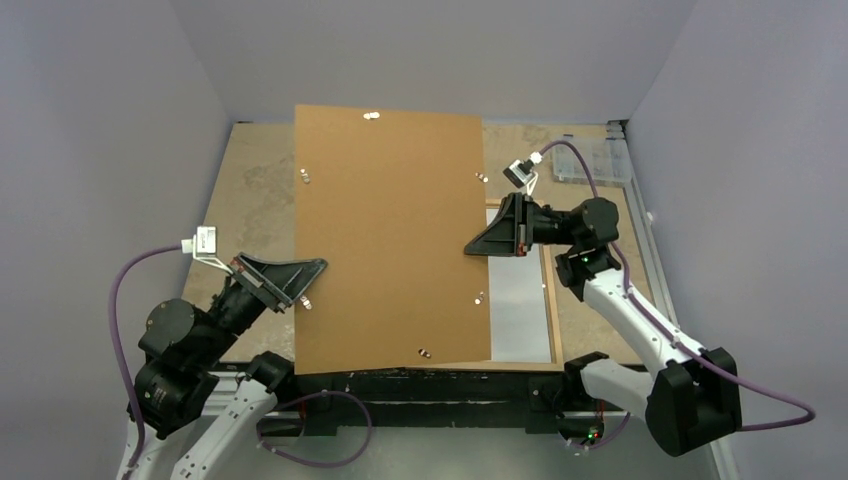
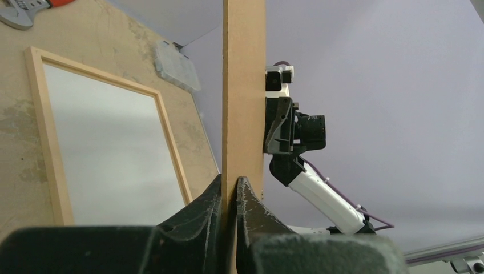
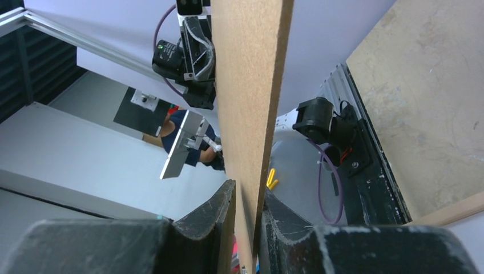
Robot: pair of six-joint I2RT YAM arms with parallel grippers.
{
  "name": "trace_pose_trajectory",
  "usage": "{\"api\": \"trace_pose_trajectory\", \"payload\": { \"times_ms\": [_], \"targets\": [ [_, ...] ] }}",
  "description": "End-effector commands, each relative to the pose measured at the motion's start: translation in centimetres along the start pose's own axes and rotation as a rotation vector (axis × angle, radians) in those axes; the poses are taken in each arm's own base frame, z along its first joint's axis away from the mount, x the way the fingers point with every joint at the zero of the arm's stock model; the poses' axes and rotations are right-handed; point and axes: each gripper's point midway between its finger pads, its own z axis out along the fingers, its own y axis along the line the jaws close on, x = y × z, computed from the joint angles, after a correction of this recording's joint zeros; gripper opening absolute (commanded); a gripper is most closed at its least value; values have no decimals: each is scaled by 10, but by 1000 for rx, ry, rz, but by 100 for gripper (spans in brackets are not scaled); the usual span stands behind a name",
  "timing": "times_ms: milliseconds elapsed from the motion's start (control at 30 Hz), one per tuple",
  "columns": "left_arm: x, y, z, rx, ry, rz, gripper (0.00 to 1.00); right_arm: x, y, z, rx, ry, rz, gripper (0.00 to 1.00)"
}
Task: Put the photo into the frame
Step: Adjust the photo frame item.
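A large plain brown backing board (image 1: 390,240) hangs level above the table, held at both side edges. My left gripper (image 1: 312,280) is shut on its left edge, and in the left wrist view the board's edge (image 2: 242,85) stands pinched between the fingers (image 2: 229,182). My right gripper (image 1: 478,243) is on the right edge, its fingers against both faces of the board (image 3: 251,85). The light wood frame (image 1: 550,300) lies flat on the table, mostly under the board. A pale grey surface (image 2: 108,154) fills it. The photo's picture side is not in view.
A clear plastic box (image 1: 595,160) sits at the back right corner of the table (image 1: 255,190). Small metal clips (image 1: 305,177) dot the board's edges. A red-handled wrench (image 2: 23,11) lies beyond the frame. Grey walls close in the left, back and right sides.
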Motion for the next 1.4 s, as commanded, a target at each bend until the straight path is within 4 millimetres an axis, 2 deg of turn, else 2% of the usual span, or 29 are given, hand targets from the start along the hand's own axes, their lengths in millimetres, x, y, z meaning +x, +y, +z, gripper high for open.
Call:
{"api": "trace_pose_trajectory", "payload": {
  "times_ms": [0, 133, 233, 333, 400, 500, 600, 733, 833, 1000, 1100, 1200, 1367],
  "targets": [
    [2, 33, 7, -153, 8, 41, 11, -2, 47, 1, -71, 14, -176, 16],
    [3, 43, 10, -191, 14, 45, 27, -2, 55, 1, -79, 9, -192, 7],
    [5, 47, 11, -211, 22, 49, 36, -2, 56, 1, -72, 4, -195, 0],
    [6, 51, 12, -229, 33, 56, 49, -3, 55, 1, -58, -1, -206, 0],
    [6, 56, 11, -252, 34, 64, 63, -5, 54, 1, -38, -5, -213, 0],
    [5, 70, 5, -335, 33, 82, 80, -8, 44, 1, 32, -11, -224, 0],
    [3, 90, -5, -452, 35, 111, 87, -14, 25, -1, 154, -29, -226, 0],
    [8, 114, -9, -583, 77, 131, 88, -18, -11, -10, 356, -62, -152, 0],
    [22, 131, 0, -656, 172, 137, 88, -26, -43, -27, 569, -106, -156, 0],
    [46, 158, 22, -726, 308, 125, 88, -36, -68, -58, 810, -176, -173, 0],
    [61, 175, 37, -741, 354, 120, 88, -43, -74, -81, 950, -225, -198, 0],
    [77, 185, 56, -739, 394, 120, 87, -50, -71, -101, 1051, -266, -227, 0],
    [115, 206, 92, -747, 498, 129, 84, -59, -54, -117, 1097, -352, -264, 0]
  ]
}}
